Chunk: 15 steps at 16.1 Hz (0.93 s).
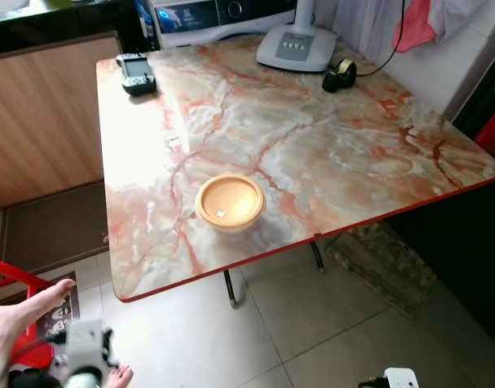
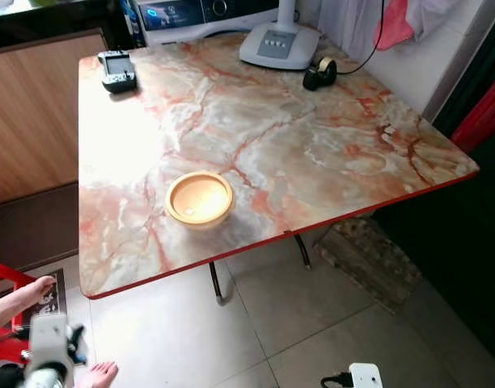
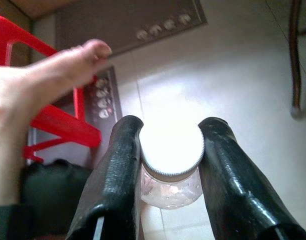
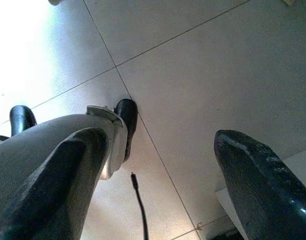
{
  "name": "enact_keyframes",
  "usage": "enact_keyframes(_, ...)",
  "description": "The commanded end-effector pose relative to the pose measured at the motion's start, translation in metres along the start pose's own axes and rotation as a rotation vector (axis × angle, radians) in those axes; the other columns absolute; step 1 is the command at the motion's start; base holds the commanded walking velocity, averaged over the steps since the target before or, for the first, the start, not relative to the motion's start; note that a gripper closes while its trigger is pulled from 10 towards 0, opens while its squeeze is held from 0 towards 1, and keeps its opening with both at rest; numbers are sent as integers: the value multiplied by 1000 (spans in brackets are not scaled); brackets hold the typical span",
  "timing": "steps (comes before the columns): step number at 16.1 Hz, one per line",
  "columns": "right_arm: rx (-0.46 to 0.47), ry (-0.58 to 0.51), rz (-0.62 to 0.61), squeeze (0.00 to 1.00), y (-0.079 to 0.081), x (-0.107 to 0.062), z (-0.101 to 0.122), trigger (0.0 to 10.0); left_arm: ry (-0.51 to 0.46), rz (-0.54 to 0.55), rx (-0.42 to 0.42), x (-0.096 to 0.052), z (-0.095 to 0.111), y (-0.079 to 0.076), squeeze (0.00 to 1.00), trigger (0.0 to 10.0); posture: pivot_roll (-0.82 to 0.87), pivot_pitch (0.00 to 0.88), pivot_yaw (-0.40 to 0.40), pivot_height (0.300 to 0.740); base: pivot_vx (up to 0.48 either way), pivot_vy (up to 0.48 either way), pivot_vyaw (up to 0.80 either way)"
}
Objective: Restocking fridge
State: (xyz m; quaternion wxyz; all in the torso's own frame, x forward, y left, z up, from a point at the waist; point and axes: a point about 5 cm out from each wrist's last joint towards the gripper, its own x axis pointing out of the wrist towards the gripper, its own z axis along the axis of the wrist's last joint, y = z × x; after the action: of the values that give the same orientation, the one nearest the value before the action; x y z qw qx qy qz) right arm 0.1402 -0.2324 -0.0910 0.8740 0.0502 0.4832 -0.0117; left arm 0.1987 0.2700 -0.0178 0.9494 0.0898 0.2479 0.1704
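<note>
Jaws on the left gripper are pinching a clear jar by its white lid, low down over the floor tiles, right next to a person's bare foot and a red stool. Right gripper hangs idle w/ fingers spread wide, nothing btwn them. Up ahead the marble table has a yellow bowl near its front edge, plus a tape roll at the back.
</note>
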Motion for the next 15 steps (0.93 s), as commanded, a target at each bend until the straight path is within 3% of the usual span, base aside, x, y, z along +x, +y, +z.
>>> enact_keyframes(1, 16, 21, -4, 0, -1, -2, -8, 10000, 41, -35, 12, -3, -14, -8, 0, 10000, 69, 128, -10, 740, 0, 0, 0)
enact_keyframes(2, 19, 21, -6, 0, -1, -2, -9, 10000, 98, -43, 26, -7, -29, -11, 0, 10000, 55, 120, -6, 740, 0, 0, 0)
enact_keyframes(4, 23, 21, -8, 0, -2, -3, -10, 10000, 268, -24, -126, -15, -57, -15, 0, 10000, 57, 116, -15, 740, 0, 0, 0)
enact_keyframes(6, 19, 24, -7, 0, -2, -3, -11, 10000, 348, -64, -68, -21, -71, -22, 0, 10000, 54, 111, -16, 740, 0, 0, 0)
enact_keyframes(15, 27, 14, -8, 0, -2, -3, -9, 10000, 343, -125, -22, -21, -74, -33, 0, 10000, 58, 155, -12, 740, 0, 0, 0)
